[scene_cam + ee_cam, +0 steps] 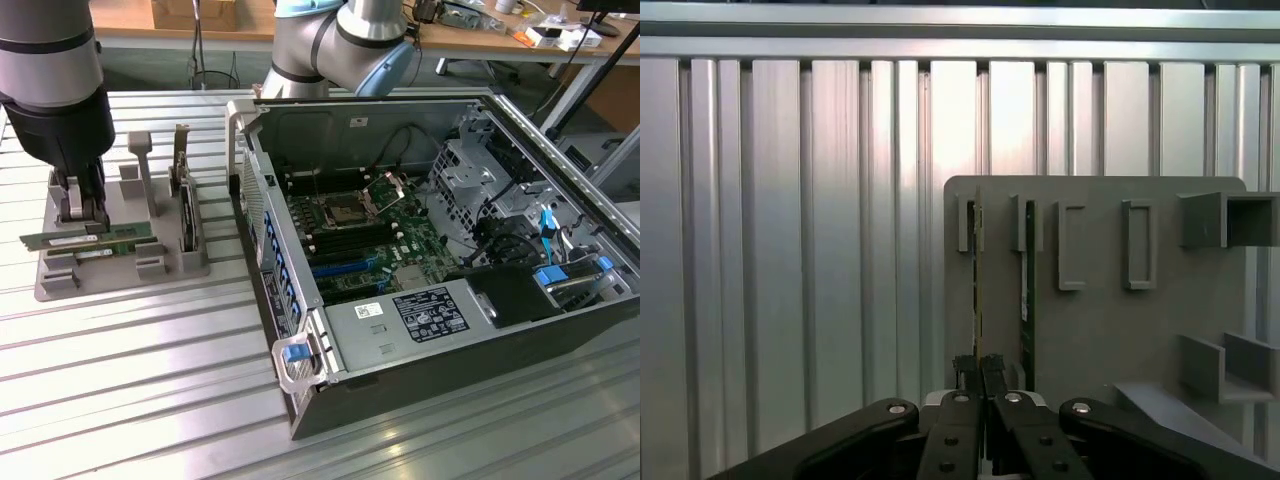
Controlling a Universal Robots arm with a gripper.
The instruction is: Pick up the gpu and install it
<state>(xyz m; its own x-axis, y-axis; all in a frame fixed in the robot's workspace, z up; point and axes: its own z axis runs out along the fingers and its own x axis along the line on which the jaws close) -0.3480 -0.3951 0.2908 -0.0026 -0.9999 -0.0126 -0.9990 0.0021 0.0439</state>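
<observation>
The gpu point(60, 241) is a thin green stick with a white label, lying lengthwise over the grey holder point(190, 265) on the exterior view's left. My gripper point(85, 222) comes down on it from above, shut on its middle. In the wrist view the gpu point(976, 290) appears edge-on, running away from my gripper point(978, 368), whose black fingers point(962, 372) pinch its middle. A second, similar green stick point(1028, 290) stands in the slot beside it, untouched. Whether the held stick is still seated in its slot or slightly lifted, I cannot tell.
An open computer case point(300, 365) lies at the exterior view's right, its green motherboard point(400, 240) exposed. The holder also carries an upright card with a metal bracket point(184, 190) and empty grey slots point(1138, 245). Everything rests on a ribbed metal table point(150, 380).
</observation>
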